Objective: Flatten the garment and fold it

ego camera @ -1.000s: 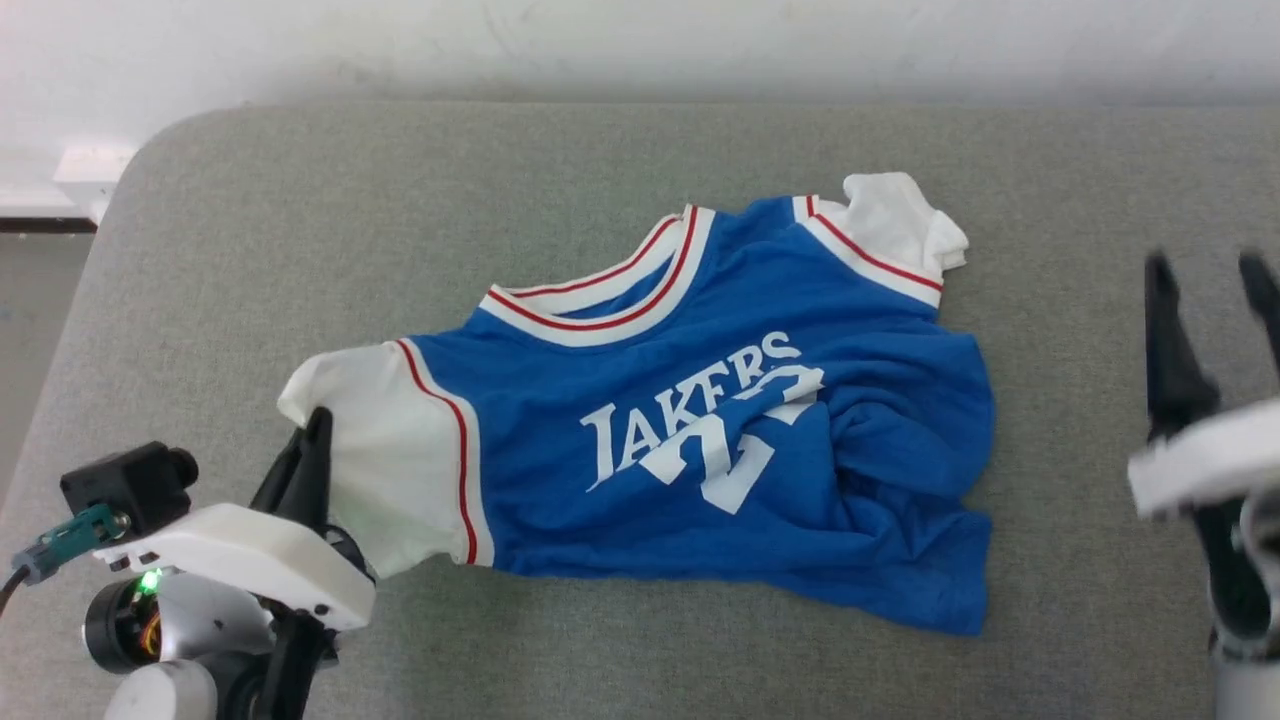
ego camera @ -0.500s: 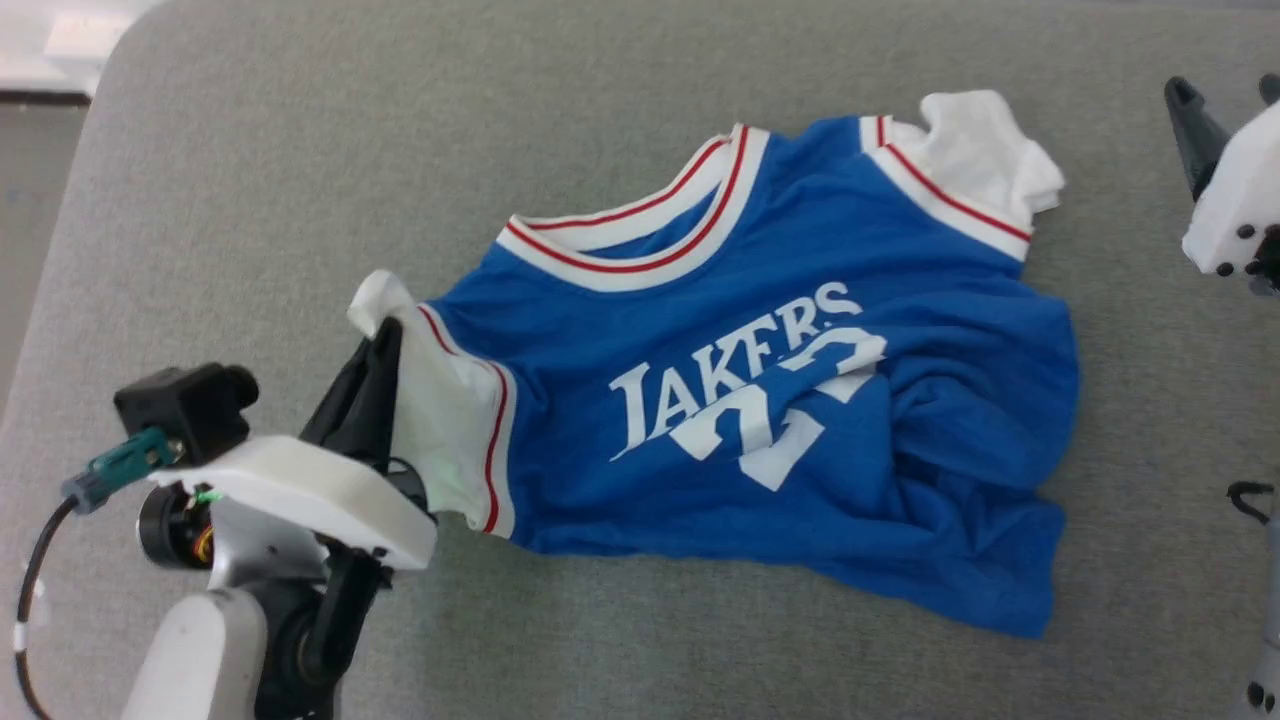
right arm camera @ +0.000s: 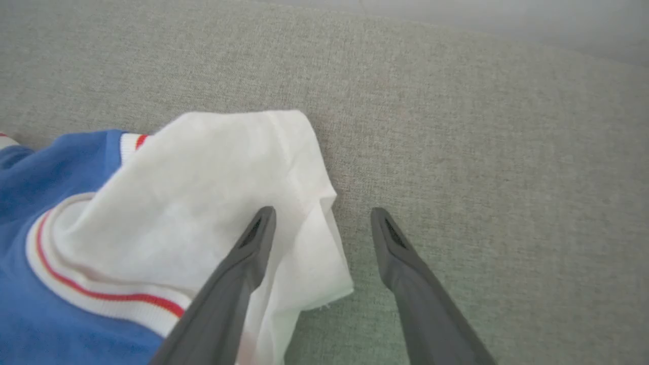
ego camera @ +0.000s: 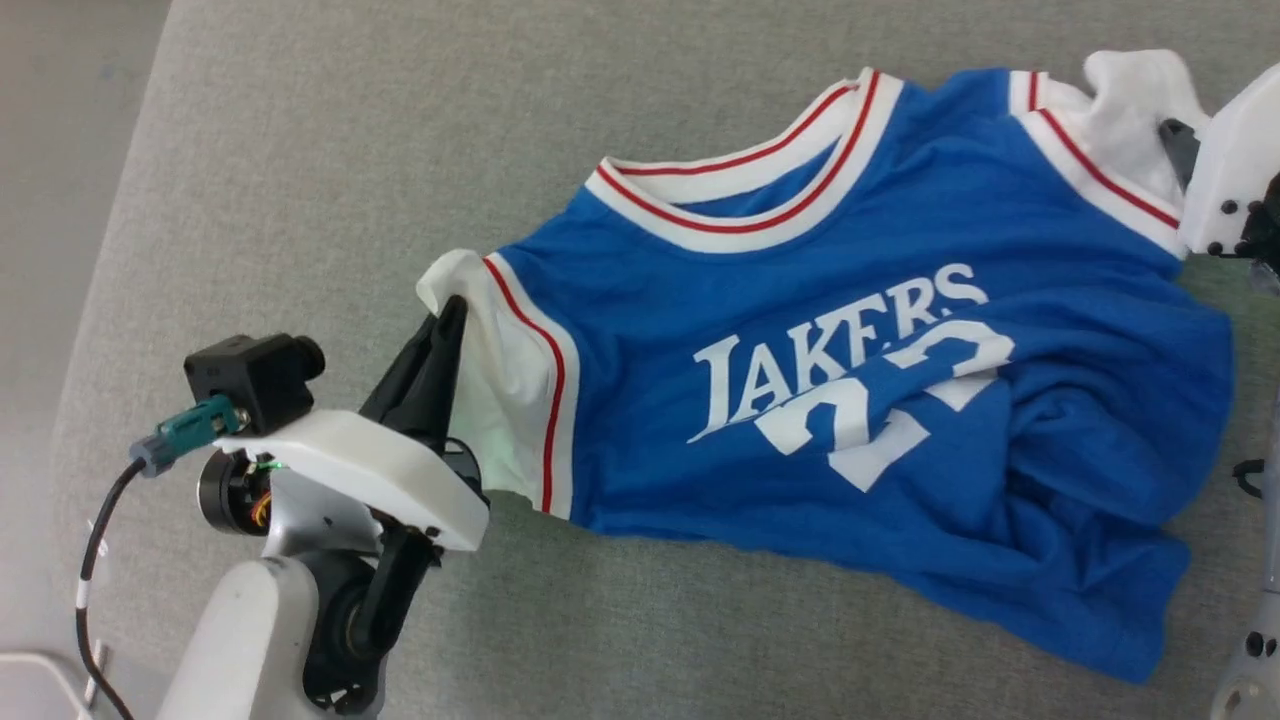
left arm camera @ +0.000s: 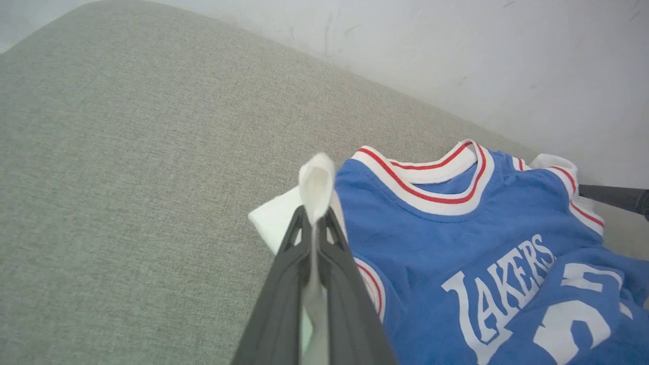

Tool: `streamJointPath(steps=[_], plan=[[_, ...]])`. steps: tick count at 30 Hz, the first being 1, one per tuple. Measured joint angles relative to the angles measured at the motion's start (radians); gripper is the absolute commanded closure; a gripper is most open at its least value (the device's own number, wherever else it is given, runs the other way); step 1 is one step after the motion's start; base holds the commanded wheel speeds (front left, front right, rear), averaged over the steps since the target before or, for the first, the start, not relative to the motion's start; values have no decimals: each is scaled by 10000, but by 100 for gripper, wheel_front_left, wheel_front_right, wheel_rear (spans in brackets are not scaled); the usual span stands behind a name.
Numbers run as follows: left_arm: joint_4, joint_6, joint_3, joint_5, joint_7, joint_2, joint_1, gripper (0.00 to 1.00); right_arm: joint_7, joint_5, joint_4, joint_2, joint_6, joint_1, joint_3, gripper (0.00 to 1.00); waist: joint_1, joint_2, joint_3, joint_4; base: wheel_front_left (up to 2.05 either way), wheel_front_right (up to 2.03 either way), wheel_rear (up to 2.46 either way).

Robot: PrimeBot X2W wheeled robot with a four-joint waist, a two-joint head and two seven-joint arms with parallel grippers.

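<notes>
The garment, a royal-blue jersey with white lettering, lies crumpled on the grey table, front up, collar toward the far side. My left gripper is shut on the garment's white left sleeve, which bunches up and pokes out past the fingertips. My right gripper stands open over the white right sleeve: one finger is over the cloth, the other over bare table, with the sleeve's outer edge between them. In the head view its white housing covers that sleeve's edge.
The grey fabric-covered table stretches to the left of the garment, its left edge dropping to the floor. A pale wall rises behind the table. The jersey's lower right part is heavily wrinkled.
The head camera has swung down and left, so the garment sits further right in view. My left gripper has lowered the left sleeve and still holds it bunched. My right gripper has moved in over the right sleeve.
</notes>
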Motion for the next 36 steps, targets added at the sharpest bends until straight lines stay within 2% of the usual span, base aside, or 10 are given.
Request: streamJointPath(steps=[8, 9, 10, 11, 14, 17, 24, 27, 36], plan=[[257, -90, -146, -13, -107, -104, -195, 100, 554, -245, 247, -65, 0, -267, -443, 0, -2, 0, 491, 434, 0, 0, 0], [299, -90, -153, -17, -107, -117, -203, 100, 786, -244, 247, -63, -2, -318, -487, 53, -2, 0, 521, 473, 0, 0, 0], [336, -90, -155, -29, -115, -127, -215, 100, 1022, -238, 238, -61, -4, -378, -548, 93, -3, 0, 541, 503, 0, 0, 0], [382, -90, -155, -44, -148, -130, -238, 100, 1243, -228, 217, -56, -4, -418, -566, 100, -2, 0, 545, 517, 0, 0, 0], [468, -90, -134, -111, -182, -132, -273, 100, 1603, -226, 94, 2, -2, -401, -320, 100, -2, 0, 476, 496, 0, 0, 0], [514, -90, -94, -142, -213, -119, -272, 100, 1444, -127, -21, 134, -2, -299, -336, 100, -1, 0, 324, 401, 0, 0, 0], [504, -75, 46, -73, -437, -25, -282, 100, -107, 205, -163, 454, -2, -71, -604, 100, -1, 0, -251, 66, 0, 0, 0], [514, -73, 82, 58, -600, 4, -468, 100, -736, 688, -297, 617, -2, 21, -566, 100, -2, 0, -602, -121, 0, 0, 0], [915, -207, -167, 807, -403, 418, -2665, 100, -2205, 2096, -1108, 742, -2, 42, 150, 100, -3, 0, -1895, -830, 0, 0, 0]])
